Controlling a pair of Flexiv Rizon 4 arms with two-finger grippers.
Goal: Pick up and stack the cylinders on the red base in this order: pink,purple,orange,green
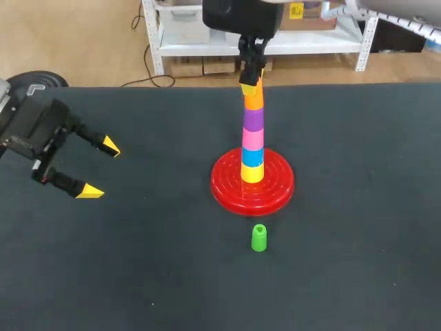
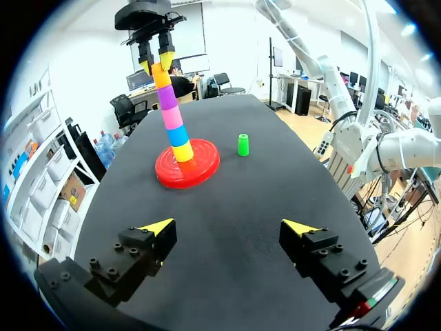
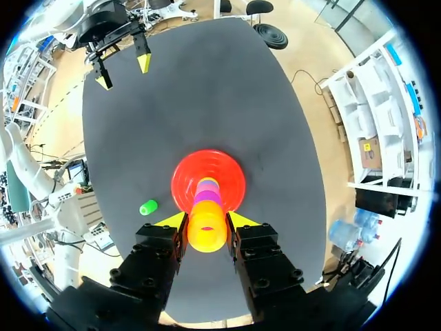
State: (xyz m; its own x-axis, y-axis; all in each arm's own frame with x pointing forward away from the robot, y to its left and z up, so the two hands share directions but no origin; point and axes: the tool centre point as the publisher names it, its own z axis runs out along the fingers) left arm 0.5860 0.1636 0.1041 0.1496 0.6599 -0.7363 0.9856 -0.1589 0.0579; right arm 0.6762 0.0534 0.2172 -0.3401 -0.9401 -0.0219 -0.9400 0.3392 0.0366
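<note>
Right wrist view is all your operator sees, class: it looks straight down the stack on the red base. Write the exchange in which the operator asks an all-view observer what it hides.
Operator: What sits under the pink cylinder?
Observer: A blue cylinder, then a yellow cylinder lowest, on the red base.
Operator: Is the green cylinder standing?
Observer: Yes, upright, hole up, on the table.
</note>
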